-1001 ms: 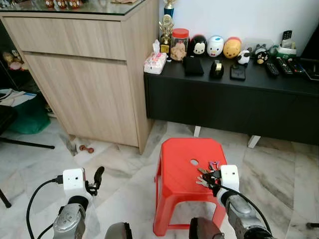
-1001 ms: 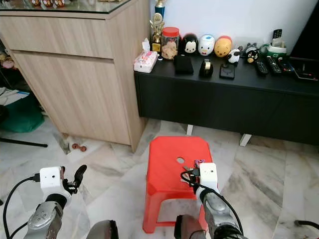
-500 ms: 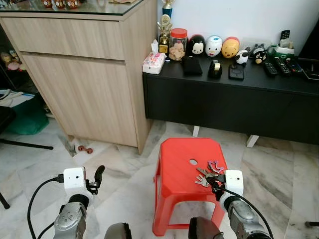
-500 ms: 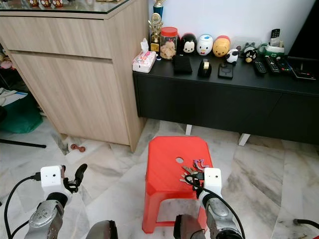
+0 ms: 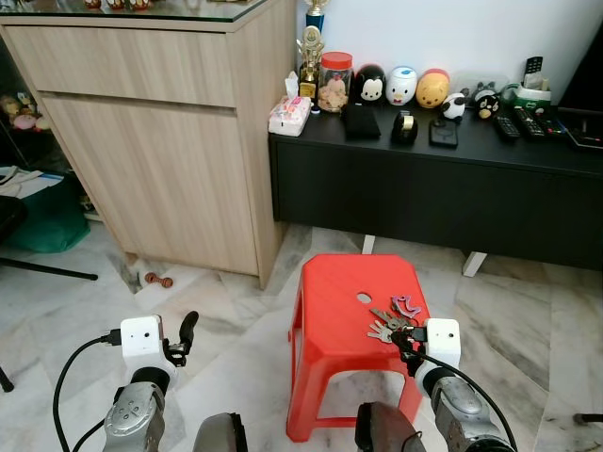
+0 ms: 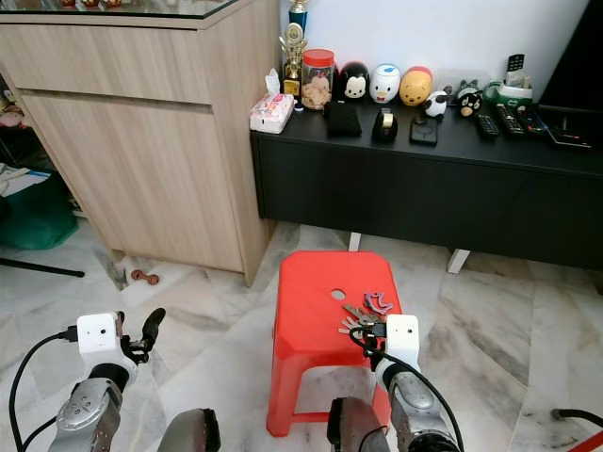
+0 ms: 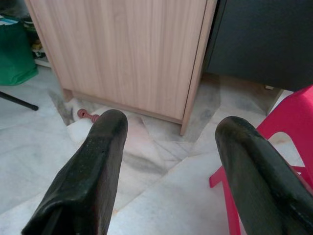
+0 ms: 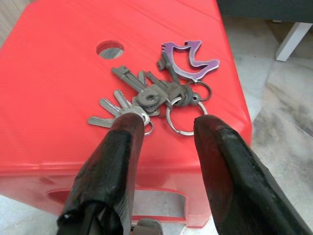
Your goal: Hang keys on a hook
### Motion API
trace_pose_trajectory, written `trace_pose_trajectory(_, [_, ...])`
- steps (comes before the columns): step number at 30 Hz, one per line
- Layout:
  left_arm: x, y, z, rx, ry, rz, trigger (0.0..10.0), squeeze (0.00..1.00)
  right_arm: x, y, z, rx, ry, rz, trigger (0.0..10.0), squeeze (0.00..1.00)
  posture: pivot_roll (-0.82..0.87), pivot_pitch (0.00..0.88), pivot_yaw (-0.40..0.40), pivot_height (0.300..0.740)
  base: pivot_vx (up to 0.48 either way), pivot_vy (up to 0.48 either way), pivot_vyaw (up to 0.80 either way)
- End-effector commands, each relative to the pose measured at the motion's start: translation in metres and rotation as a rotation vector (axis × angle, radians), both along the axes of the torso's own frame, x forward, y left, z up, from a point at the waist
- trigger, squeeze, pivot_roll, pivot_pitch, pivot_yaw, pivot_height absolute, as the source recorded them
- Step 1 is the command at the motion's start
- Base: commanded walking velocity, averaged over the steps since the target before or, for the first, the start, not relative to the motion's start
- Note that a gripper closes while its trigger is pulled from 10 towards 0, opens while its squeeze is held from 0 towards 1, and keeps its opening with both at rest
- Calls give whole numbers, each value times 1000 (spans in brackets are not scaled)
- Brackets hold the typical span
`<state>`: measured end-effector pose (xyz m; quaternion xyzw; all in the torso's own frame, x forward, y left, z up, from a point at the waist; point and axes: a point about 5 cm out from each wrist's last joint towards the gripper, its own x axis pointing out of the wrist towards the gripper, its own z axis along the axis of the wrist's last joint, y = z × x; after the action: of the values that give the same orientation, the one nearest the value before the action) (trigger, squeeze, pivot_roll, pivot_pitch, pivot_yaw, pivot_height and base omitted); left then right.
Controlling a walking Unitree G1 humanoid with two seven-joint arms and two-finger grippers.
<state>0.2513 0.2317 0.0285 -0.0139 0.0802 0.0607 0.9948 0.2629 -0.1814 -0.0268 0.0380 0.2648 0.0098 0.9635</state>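
A: Keys [image 8: 156, 93] are seen lying flat on the red stool [image 5: 330, 320], toward its right front corner, at about four o'clock from the round hole [image 8: 109, 48] in the seat. A purple clip [image 8: 188, 56] is joined to the bunch on its far side.

B: Have they been picked up?

A: Not yet, as far as can be judged. The right gripper [image 8: 164, 134] is held with its fingers spread moderately apart, nothing between them, just at the near edge of the bunch. One fingertip [image 8: 128, 125] is placed at or over a key ring; contact cannot be confirmed.

B: And the other arm?

A: The left gripper [image 7: 171, 142] is held wide apart and empty, low over the marble floor [image 5: 236, 320], at about nine o'clock from the stool. Nothing is being done with it.

B: So what has been done?

A: Only the approach appears done. The grasp, the lift, the carry and the hanging are all judged to be left.

B: Is a hook to be seen?

A: None can be made out. A wooden cabinet [image 5: 160, 132] stands at eleven o'clock from the stool and a black console [image 5: 433, 188] at one o'clock, loaded with small figures and remotes. A hook would presumably have to be found elsewhere.
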Motion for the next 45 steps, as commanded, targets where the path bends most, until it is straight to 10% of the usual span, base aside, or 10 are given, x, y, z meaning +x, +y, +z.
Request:
trace_pose_trajectory(1, [2, -1, 1, -4, -6, 5, 10000, 0, 6, -1, 5, 4, -28, -7, 10000, 0, 12, 0, -37, 583, 281, 0, 0])
trace_pose_trajectory(45, [-9, 1, -3, 10, 12, -4, 10000, 0, 3, 2, 1, -16, 18, 8, 10000, 0, 18, 35, -31, 583, 205, 0, 0])
